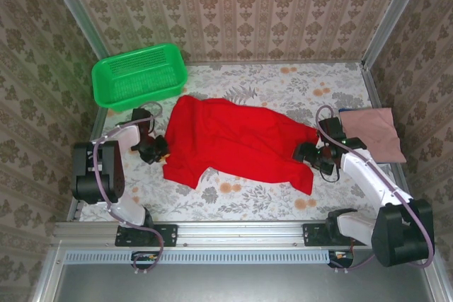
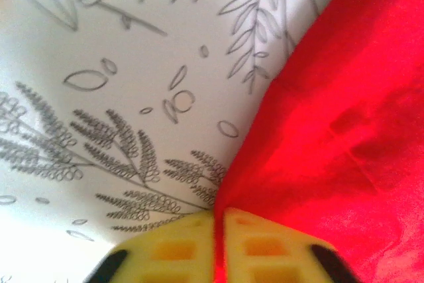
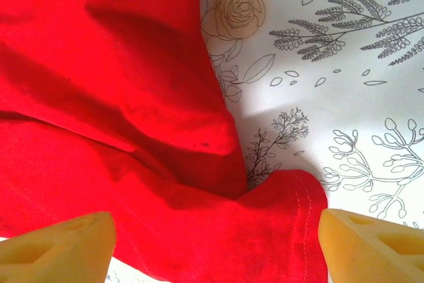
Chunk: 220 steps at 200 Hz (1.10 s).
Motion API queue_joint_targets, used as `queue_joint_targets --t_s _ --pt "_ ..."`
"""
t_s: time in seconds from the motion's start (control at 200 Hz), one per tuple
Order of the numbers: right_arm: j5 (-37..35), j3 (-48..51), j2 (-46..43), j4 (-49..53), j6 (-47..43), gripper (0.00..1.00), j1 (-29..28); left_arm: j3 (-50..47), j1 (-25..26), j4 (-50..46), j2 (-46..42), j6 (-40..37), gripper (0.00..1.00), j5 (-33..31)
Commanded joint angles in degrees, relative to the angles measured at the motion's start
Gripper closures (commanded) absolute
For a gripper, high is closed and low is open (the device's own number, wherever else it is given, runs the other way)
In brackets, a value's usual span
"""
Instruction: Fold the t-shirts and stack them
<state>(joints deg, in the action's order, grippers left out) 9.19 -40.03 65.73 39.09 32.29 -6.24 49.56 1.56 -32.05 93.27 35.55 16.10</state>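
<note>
Well, the red t-shirt [image 1: 233, 139] lies spread out in the middle of the table [image 1: 283, 83], a bit crumpled. The left claw [image 2: 217, 251] is at the shirt's left edge. Its two fingers [image 2: 165, 256] are yellow and pressed together, with a thin strip of red cloth pinched between them. The rest of the shirt runs off to the right of that claw.

The right claw [image 3: 215, 246] is at the shirt's right edge, by a corner of the hem. Its fingers [image 3: 371, 240] are wide apart, and the red cloth lies between them. I cannot tell if they touch it.

The pink t-shirt [image 1: 371, 132] lies folded at the right side of the table, near the right claw. A green basket [image 1: 139, 76] sits at the far left corner.
</note>
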Motion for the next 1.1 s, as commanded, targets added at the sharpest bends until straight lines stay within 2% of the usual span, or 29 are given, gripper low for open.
queue_joint_targets --t_s 0.0,0.095,0.22,0.4,0.545,0.675,0.8,0.94,1.095 --pt "-2.78 -0.31 0.54 2.15 2.4 0.2 0.48 -0.29 1.06 6.53 2.0 1.16 1.0 2.51" --pt "-4.17 -0.14 -0.01 6.27 5.1 0.21 1.08 -1.03 1.23 6.7 -0.44 2.25 1.0 2.18" --pt "-1.97 1.72 -0.89 11.19 7.27 0.24 1.74 -2.34 1.22 6.74 -4.09 3.96 1.0 1.58" --pt "1.81 5.79 -5.05 14.26 11.49 0.4 1.75 -2.94 1.16 6.2 -6.78 5.1 1.0 0.62" --pt "5.86 8.94 -5.01 10.51 14.17 0.44 1.76 -2.88 1.17 6.24 -6.96 5.13 1.0 1.02" --pt "9.36 9.63 -0.26 4.77 13.61 0.44 1.76 -2.96 1.21 6.27 -6.7 4.94 1.0 1.04" --pt "9.67 8.18 5.49 2.3 12.08 0.44 1.71 -3.37 1.06 6.21 -6.89 4.97 1.0 0.87" --pt "7.33 6.66 9.49 0.53 10.91 0.62 1.74 -3.74 0.48 5.85 -7.91 5.38 1.0 0.78" --pt "4.04 5.09 9.19 0.5 9.92 0.98 1.93 -3.78 -0.32 5.04 -9.86 5.51 1.0 0.3"
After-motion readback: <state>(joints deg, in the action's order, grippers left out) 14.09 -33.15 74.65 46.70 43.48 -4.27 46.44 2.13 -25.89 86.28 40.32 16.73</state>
